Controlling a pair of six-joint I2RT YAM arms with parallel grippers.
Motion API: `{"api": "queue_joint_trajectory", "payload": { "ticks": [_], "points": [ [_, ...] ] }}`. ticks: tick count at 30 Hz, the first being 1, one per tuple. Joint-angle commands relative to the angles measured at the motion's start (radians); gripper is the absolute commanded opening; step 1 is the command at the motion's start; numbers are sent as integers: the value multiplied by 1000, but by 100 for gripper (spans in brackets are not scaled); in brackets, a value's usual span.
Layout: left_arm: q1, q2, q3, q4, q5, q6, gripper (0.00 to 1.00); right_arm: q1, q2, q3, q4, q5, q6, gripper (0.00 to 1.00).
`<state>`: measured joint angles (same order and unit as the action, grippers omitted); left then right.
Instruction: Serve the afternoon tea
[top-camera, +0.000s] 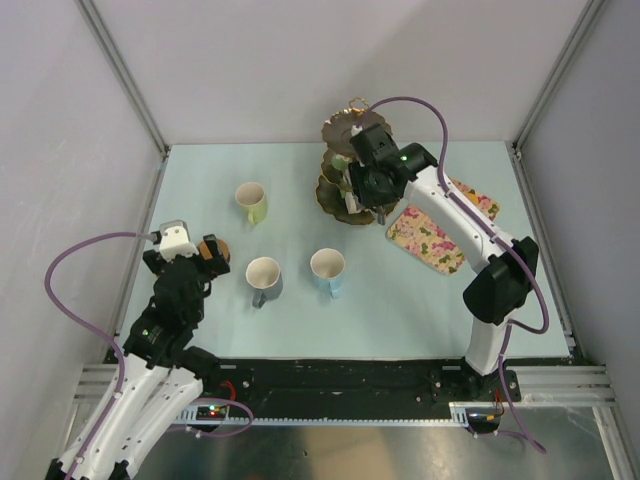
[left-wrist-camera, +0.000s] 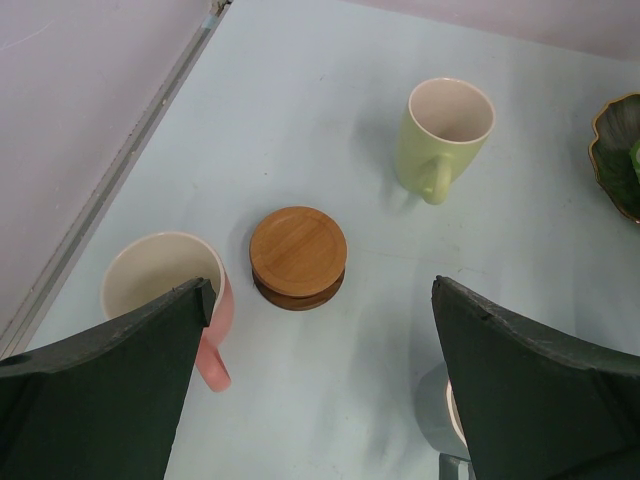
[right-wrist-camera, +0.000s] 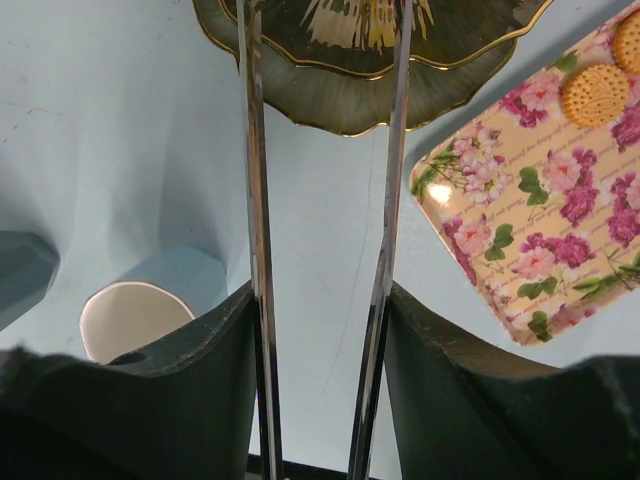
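Right wrist view: your right gripper (right-wrist-camera: 320, 300) pinches tongs (right-wrist-camera: 254, 200) over the stand (right-wrist-camera: 330, 105); a slack grip could drop them. Left gripper (left-wrist-camera: 322, 290) stands apart.

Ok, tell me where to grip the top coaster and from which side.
Probably the rim: bring the left gripper straight down and pinch opposite edges of the top coaster. It lies flat on a stack, round, so only its thin edge can be pinched.

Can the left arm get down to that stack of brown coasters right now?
Probably yes. The coasters lie uncovered just ahead of the left arm, jaws wide open; the pink mug stands close beside them, so that side is tight.
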<state>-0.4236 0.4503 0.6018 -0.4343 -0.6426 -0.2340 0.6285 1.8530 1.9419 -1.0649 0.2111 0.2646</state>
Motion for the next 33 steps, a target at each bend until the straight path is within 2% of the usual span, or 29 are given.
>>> {"api": "queue_joint_trajectory", "payload": {
  "ticks": [1,7,13,21,27,33],
  "points": [
    [-6,-6,-5,29,-5,18,98,4,-80,11,0,24,-18,53],
    [-6,-1,-5,29,-6,18,98,3,-188,-65,-39,60,-21,54],
    [-6,8,-4,29,-5,17,98,-35,-359,-246,-71,86,-14,52],
    [-6,20,-4,30,-1,15,98,-215,-576,-529,-52,84,-8,52],
    [-8,24,-3,28,2,14,98,-322,-562,-662,81,54,-34,52],
    [-8,22,-2,28,-1,17,98,-348,-447,-678,199,48,-76,52]
  ]
}}
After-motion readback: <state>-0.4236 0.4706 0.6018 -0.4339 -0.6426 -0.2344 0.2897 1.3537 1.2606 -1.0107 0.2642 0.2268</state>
